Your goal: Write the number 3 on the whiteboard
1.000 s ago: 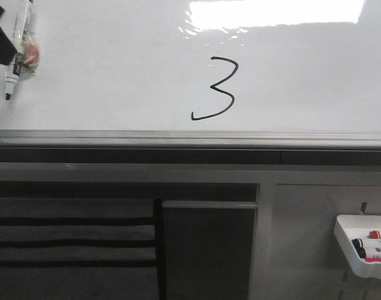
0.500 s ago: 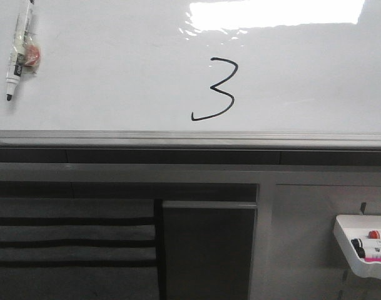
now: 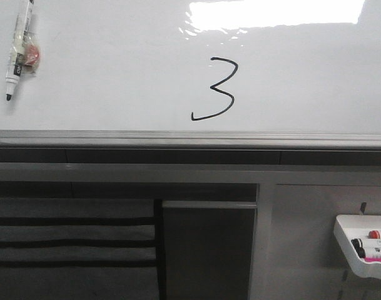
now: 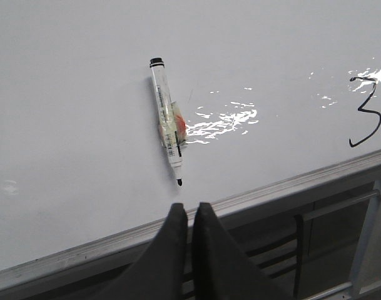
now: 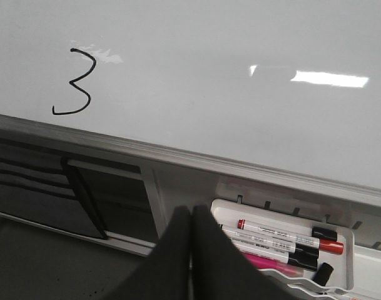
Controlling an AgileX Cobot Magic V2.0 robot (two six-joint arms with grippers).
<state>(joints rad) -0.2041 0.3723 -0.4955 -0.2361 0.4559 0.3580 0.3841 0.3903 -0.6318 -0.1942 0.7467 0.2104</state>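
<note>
Front view: the number 3 (image 3: 215,88) stands upright, mid-board on the whiteboard (image 3: 115,69), tail trailing left.

Left wrist view: left gripper (image 4: 189,215) closed, empty, apart from a marker (image 4: 166,119) on the board.

Right wrist view: right gripper (image 5: 191,219) closed, empty, above a marker tray (image 5: 340,244).

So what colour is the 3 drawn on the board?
Black: the number 3 is a thin line on the whiteboard, clearest in the front view.

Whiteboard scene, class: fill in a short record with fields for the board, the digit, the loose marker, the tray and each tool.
board: whiteboard, glossy, grey rail along its lower edge
digit: number 3, black, complete, long lower tail
marker: black marker lying on the board, uncapped, tip towards the rail, held by nothing
tray: white tray below the rail, holding several markers
left tool: shut, empty, apart from the marker
right tool: shut, empty, near the tray
</note>
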